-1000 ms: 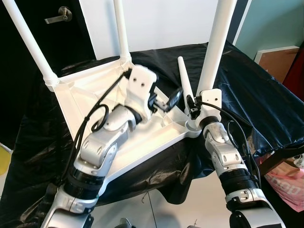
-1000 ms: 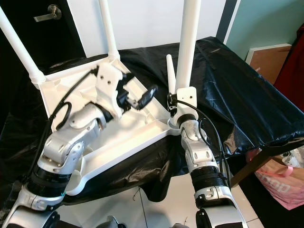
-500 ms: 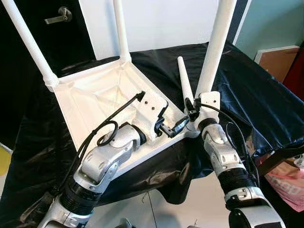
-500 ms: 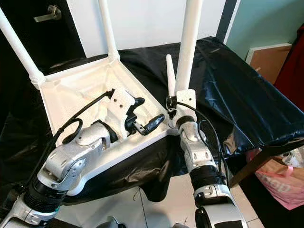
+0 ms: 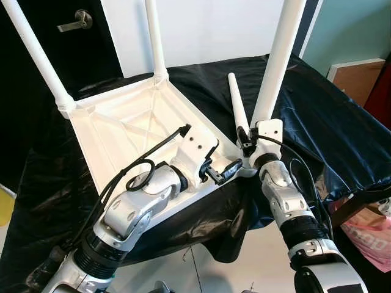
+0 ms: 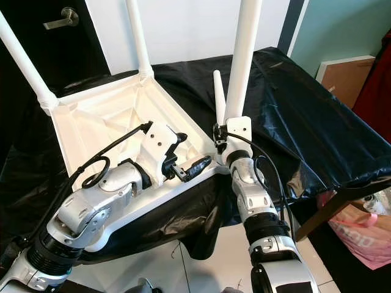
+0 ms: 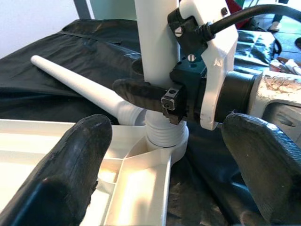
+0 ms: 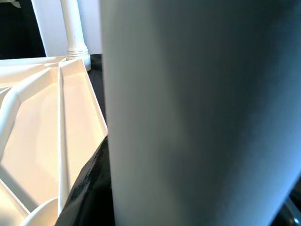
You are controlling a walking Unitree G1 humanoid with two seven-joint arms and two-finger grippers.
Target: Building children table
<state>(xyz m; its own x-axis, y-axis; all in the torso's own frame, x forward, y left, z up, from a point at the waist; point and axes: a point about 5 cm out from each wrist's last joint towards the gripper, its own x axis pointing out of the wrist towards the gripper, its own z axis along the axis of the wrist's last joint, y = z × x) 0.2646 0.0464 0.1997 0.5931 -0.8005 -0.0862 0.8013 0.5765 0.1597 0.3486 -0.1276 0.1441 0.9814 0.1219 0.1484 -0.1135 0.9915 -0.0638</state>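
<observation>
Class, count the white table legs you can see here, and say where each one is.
4. Three stand upright in corners of the upturned tabletop: far left leg, back leg, and near-right leg, gripped by the right gripper. A fourth, loose leg lies on the black sheet.

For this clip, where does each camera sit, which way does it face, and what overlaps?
Left eye: head, looking down at the upturned white plastic tabletop on black sheeting; both silver arms show.
Right eye: same scene, slightly offset.
Left wrist: along the open left claw toward the right claw gripping the upright white leg.
Right wrist: pressed against that leg.
Shared: the leg and the loose tapered white leg.
</observation>
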